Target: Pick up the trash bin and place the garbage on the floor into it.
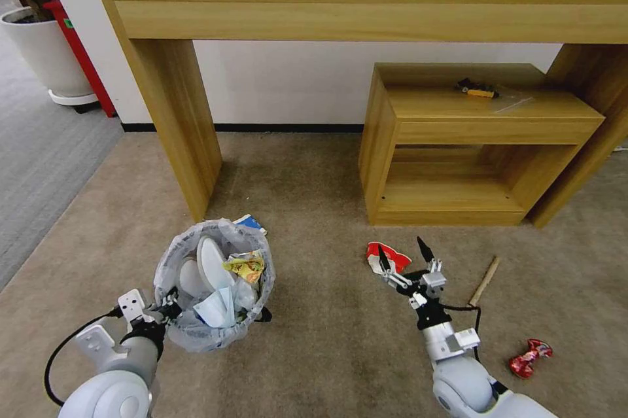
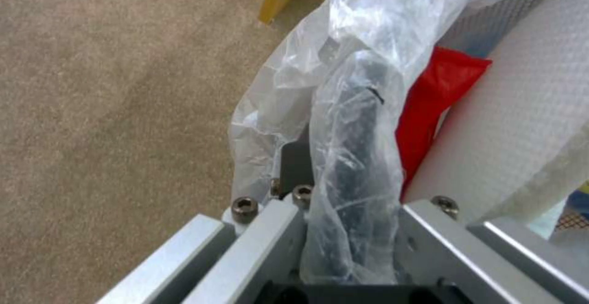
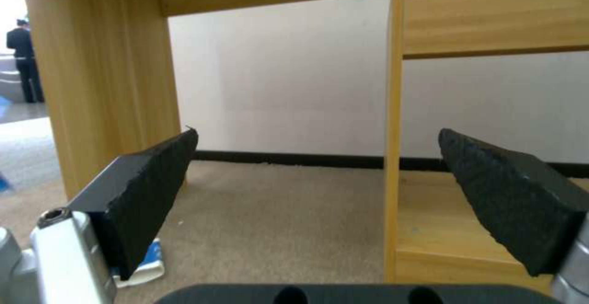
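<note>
Bin (image 1: pixel 214 287) rim is clamped by left gripper (image 1: pixel 171 305). Right gripper (image 1: pixel 404 262), jaws spread and empty, is held just beside red-white cup (image 1: pixel 386 256), right of bin.

Beige carpet floor (image 1: pixel 314 352) with red-white cup (image 1: pixel 386 254), wooden stick (image 1: pixel 485 280), crushed can (image 1: pixel 530 357).

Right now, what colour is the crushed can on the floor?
Red, with silvery glints; the crushed can shows best in the head view.

Left pincer (image 1: pixel 171 307) clamped tight, right pincer (image 1: pixel 402 254) spread wide (both arms low).
</note>
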Robot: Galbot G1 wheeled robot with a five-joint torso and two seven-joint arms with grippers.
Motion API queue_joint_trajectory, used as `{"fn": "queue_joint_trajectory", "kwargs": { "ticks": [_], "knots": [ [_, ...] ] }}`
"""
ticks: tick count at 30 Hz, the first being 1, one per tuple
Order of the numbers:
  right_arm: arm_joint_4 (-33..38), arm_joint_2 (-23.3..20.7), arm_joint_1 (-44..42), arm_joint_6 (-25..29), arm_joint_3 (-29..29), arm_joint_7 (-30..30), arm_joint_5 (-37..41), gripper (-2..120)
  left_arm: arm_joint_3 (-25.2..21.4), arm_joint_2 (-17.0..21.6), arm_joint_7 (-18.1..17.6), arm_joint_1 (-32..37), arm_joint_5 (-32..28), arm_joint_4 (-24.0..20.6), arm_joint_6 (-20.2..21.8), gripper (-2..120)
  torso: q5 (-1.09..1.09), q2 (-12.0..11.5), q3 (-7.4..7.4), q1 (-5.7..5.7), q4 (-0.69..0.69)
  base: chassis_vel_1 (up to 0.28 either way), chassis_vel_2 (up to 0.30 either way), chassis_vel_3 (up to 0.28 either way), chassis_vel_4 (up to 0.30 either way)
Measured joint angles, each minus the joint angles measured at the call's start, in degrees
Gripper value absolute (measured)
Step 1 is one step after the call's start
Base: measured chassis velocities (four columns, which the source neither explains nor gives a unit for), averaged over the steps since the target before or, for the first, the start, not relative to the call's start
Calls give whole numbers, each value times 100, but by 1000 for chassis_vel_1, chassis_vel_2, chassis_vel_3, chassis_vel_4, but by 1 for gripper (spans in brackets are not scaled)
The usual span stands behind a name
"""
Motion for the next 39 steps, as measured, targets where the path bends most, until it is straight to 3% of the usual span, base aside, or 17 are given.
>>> {"fn": "queue_joint_trajectory", "kwargs": {
  "ticks": [10,17,27,30,32,39],
  "knots": [
    [-69,50,-121,78,9,-177,28,100,20,6,-6,-45,-18,43,0,0,-1,0,0,0,1,-46,-50,57,65],
    [-173,89,-101,118,-68,-160,-66,100,4,33,-9,-57,-47,71,0,0,0,0,0,0,1,-208,-208,210,199],
    [-798,31,-204,79,-33,74,-754,100,-67,121,-14,-117,-183,129,-1,0,1,0,0,0,0,-150,-149,153,141],
    [-969,-46,-384,-81,-66,197,-423,100,-86,143,-21,-154,-204,184,-2,0,-2,0,0,0,0,40,42,-23,-41],
    [-1062,2,-511,-340,-148,479,275,100,-97,144,-38,-217,-249,266,-4,0,-2,0,0,0,0,55,42,-33,-47],
    [-1608,75,-852,-285,15,476,743,100,-222,229,-51,-276,-336,421,-6,0,0,0,0,0,0,15,12,-6,-10]
  ]
}}
